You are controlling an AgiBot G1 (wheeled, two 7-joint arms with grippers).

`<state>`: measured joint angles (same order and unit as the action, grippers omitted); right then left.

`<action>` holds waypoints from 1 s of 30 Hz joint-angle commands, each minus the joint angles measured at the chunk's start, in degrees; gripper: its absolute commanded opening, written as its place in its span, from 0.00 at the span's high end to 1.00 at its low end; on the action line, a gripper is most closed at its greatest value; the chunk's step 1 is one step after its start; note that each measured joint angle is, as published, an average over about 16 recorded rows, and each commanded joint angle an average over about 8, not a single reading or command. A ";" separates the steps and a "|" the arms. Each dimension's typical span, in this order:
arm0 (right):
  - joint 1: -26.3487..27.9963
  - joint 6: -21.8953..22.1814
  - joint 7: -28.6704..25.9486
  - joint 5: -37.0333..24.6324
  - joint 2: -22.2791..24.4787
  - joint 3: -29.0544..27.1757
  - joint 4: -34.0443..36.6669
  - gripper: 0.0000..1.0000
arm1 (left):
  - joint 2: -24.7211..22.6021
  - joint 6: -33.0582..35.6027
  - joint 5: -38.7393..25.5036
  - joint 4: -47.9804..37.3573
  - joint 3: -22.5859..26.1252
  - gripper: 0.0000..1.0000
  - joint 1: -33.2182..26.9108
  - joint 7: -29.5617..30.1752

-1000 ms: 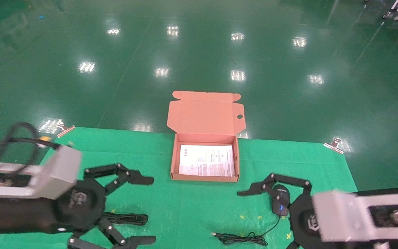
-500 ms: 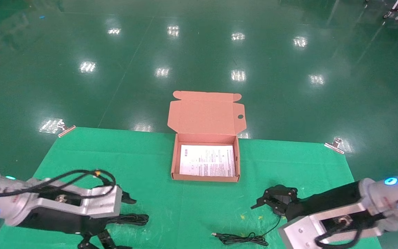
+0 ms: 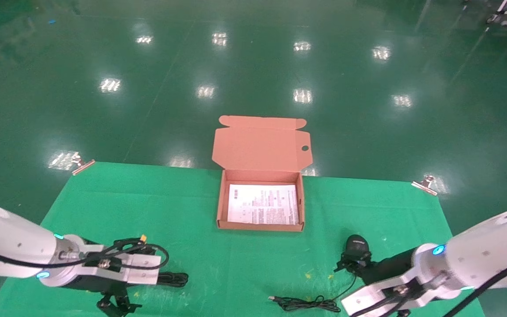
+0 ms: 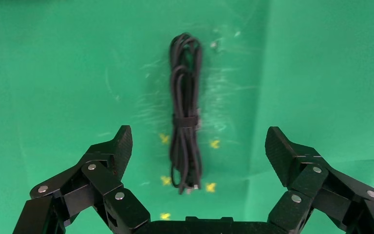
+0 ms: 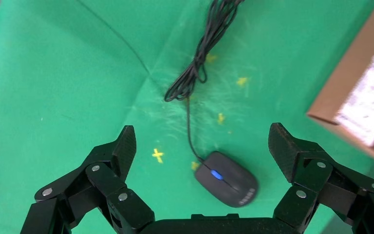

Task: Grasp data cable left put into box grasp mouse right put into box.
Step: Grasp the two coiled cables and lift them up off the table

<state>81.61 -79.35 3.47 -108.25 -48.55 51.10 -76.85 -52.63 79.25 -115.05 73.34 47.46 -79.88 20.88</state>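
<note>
The data cable [image 4: 186,112], a flat black coiled bundle, lies on the green cloth below my left gripper [image 4: 200,142], which is open and straddles the cable's near end without touching it. In the head view the cable [image 3: 175,278] sticks out from under the left gripper [image 3: 117,304] at the front left. The black mouse [image 5: 226,179] with its blue-lit wheel lies between the wide-open fingers of my right gripper [image 5: 203,140], untouched. In the head view the mouse [image 3: 357,245] is at the front right, just ahead of the right gripper [image 3: 351,265]. The brown box [image 3: 260,226] stands open mid-table with a white sheet [image 3: 262,209] inside.
The mouse's thin cord [image 3: 306,304] lies bunched near the front edge; it also shows in the right wrist view [image 5: 199,68]. The box lid [image 3: 260,145] stands back over the far table edge. Metal clips [image 3: 82,165] [image 3: 425,185] pin the cloth's far corners. A box corner [image 5: 365,97] is near the right gripper.
Both arms have swung over and lowered. The left gripper now hangs over the data cable and the right gripper over the mouse. The cable, mouse and box have not moved.
</note>
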 commanded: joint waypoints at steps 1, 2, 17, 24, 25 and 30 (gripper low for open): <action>-1.15 1.38 -1.33 -2.07 -0.69 0.68 0.13 0.00 | -0.68 -0.74 -2.12 -0.31 0.75 0.00 0.50 0.74; -1.71 1.91 -2.23 -2.54 -0.95 0.79 0.34 0.00 | -1.26 -1.13 -2.52 -1.46 0.91 0.00 0.54 0.79; -6.26 7.89 -6.85 -1.83 -5.77 0.41 9.72 0.00 | -10.04 -7.04 -0.57 -30.00 0.32 0.00 -2.23 -5.58; -6.17 9.80 -4.87 -2.68 -8.55 0.95 13.71 0.00 | -12.28 -10.74 -0.46 -41.68 0.01 0.00 -3.72 -10.15; -6.14 10.10 -4.59 -2.94 -8.90 1.06 14.22 0.00 | -12.55 -11.24 -0.39 -43.08 -0.06 0.00 -3.92 -10.86; -6.15 11.68 -3.54 -4.36 -10.32 1.59 16.36 0.00 | -13.87 -13.43 -0.14 -48.53 -0.23 0.00 -4.77 -14.61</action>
<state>75.28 -67.58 -0.29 -112.70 -58.72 52.70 -60.76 -66.36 66.01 -115.06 25.33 47.17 -84.56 6.50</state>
